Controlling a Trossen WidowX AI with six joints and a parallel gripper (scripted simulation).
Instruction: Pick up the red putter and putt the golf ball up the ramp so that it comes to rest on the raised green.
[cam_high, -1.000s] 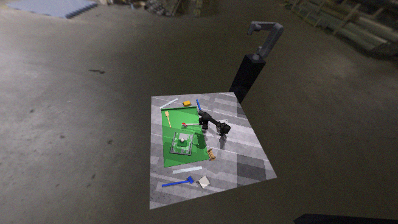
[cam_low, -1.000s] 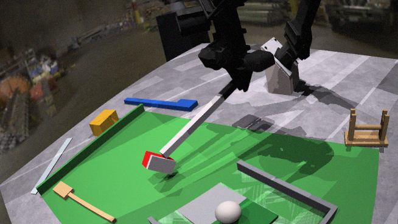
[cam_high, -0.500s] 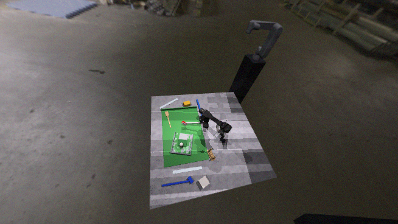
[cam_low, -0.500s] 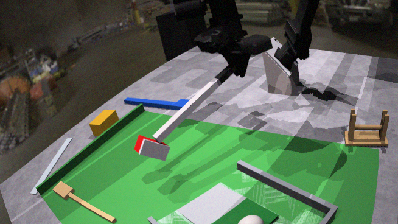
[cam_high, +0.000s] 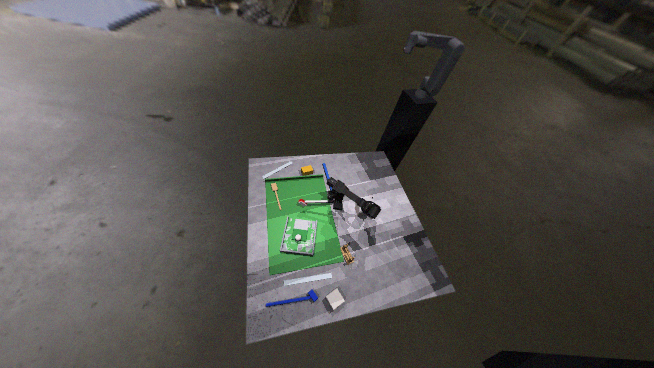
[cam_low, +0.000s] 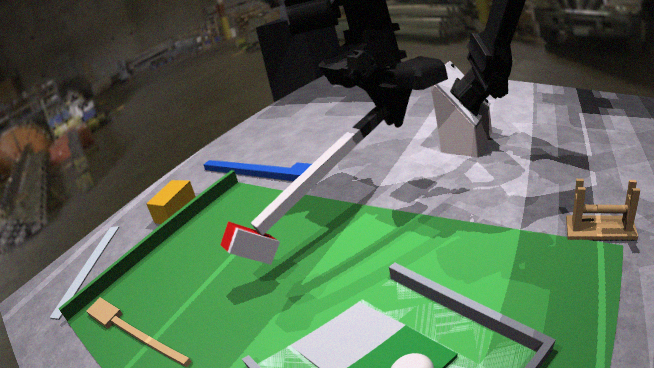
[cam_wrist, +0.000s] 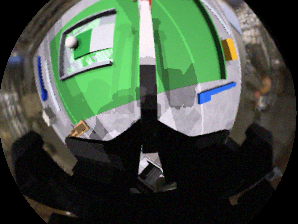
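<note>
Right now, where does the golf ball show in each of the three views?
Top: golf ball sits centre of the grey-walled raised green, below the red putter head.
Exterior: bottom edge, right of centre, partly cut off.
Wrist: upper left, inside the grey frame.
Shared landmark: the red putter, held by the end effector.

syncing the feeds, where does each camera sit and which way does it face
top: high overhead, looking down at the table; whole arm shows.
exterior: low beside the mat, facing the arm; end effector shows.
wrist: on the end effector, looking down the putter; dark fingers show.
all share putter and ball.
</note>
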